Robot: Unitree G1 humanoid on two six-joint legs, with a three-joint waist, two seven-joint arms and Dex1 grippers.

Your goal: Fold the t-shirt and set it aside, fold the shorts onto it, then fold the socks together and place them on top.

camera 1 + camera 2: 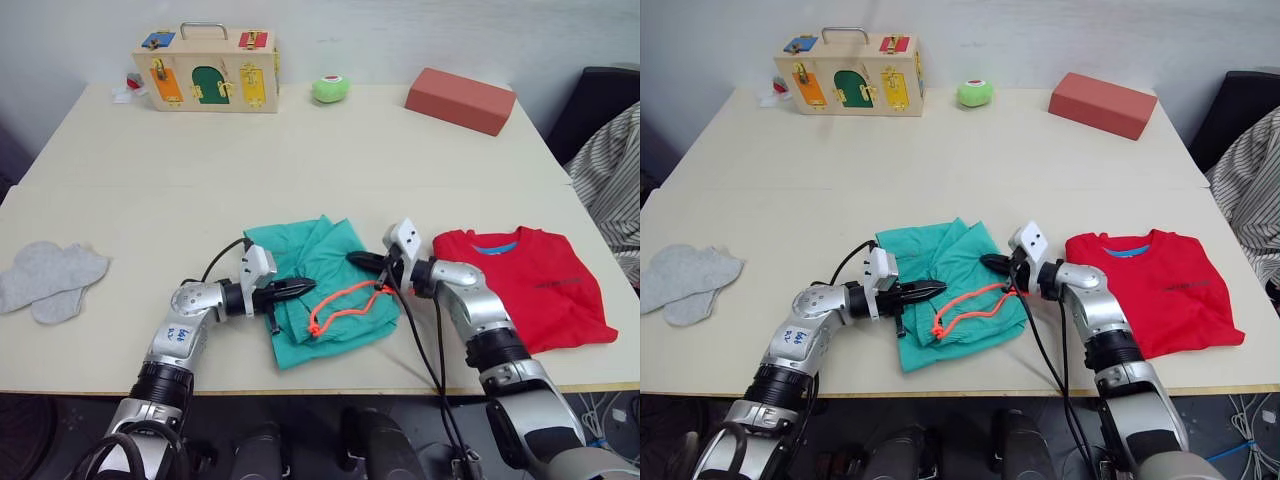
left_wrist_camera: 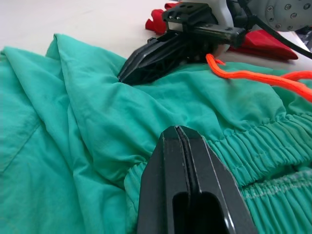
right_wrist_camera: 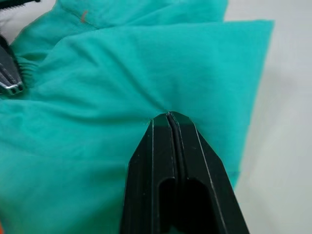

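While both arms work over the shorts [image 1: 322,290], which lie bunched near the middle of the table's [image 1: 300,160] front edge, neither gripper has an open jaw. The left gripper [image 1: 300,289] is clenched at the gathered waistband; the right gripper [image 1: 362,262] is pressed closed at a fold on the garment's right edge. Whether cloth is actually pinched between either pair of fingers cannot be confirmed.

The drawstring [image 1: 340,303] trails loose across the fabric. The t-shirt [image 1: 530,283] lies folded just beside the shorts, toward the front right corner. The socks [image 1: 50,278] rest overlapping at the left edge.

Assessment: the shorts are light, limp and thin, likely to slip and sag. The thicker elastic waistband and hem corners offer the firmest hold; the cord could snag.
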